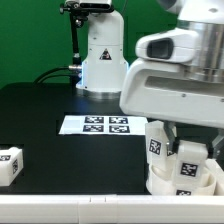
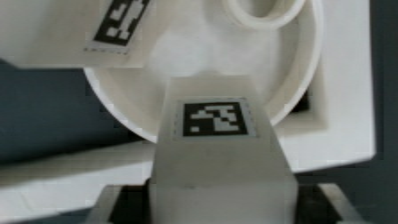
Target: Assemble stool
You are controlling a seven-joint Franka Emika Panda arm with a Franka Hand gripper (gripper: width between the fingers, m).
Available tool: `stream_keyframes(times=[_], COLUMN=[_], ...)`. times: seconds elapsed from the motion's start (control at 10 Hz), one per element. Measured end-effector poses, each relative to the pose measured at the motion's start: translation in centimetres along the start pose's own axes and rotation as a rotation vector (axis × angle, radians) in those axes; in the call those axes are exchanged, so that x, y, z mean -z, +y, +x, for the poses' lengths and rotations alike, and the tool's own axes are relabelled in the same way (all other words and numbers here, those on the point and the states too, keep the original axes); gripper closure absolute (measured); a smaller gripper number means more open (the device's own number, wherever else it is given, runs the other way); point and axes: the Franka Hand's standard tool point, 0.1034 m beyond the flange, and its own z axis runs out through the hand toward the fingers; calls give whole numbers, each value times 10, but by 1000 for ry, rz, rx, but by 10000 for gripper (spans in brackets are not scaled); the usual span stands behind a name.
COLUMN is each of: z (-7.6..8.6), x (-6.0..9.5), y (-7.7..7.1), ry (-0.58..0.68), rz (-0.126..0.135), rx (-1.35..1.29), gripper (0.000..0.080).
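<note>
My gripper (image 2: 217, 196) is shut on a white stool leg (image 2: 217, 150), which fills the wrist view with its marker tag facing the camera. The leg's far end stands on or just above the round white seat (image 2: 187, 85). A second leg (image 2: 121, 32) stands on the seat beyond it. In the exterior view, the gripper (image 1: 186, 148) is at the lower right under the large white arm body. It holds the leg (image 1: 190, 168) over the seat (image 1: 170, 186), next to the upright second leg (image 1: 158, 141). A third leg (image 1: 9, 165) lies loose at the exterior view's left.
The marker board (image 1: 95, 125) lies on the black table in the middle. The white robot base (image 1: 100, 55) stands behind it. A white rail (image 1: 60, 210) runs along the table's near edge, and the seat sits against it and a white side wall (image 2: 347, 130).
</note>
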Motion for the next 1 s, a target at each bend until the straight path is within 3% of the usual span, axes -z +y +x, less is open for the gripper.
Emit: stream_keyframes(times=[0.1,0.2,0.3,0.7,0.8,1.0], z=[2,2,2,1,-2,-11], x=[-3,-4,-3,-7,-11,-11], y=[9,13,11,27,37,43], ry=[-16,-19,-4,5,34,48], rz=[19,18,-2,-19,7,14], rx=[-196,-286,-307,-688,-855,-1077], gripper=[465,465,465,465,464,463])
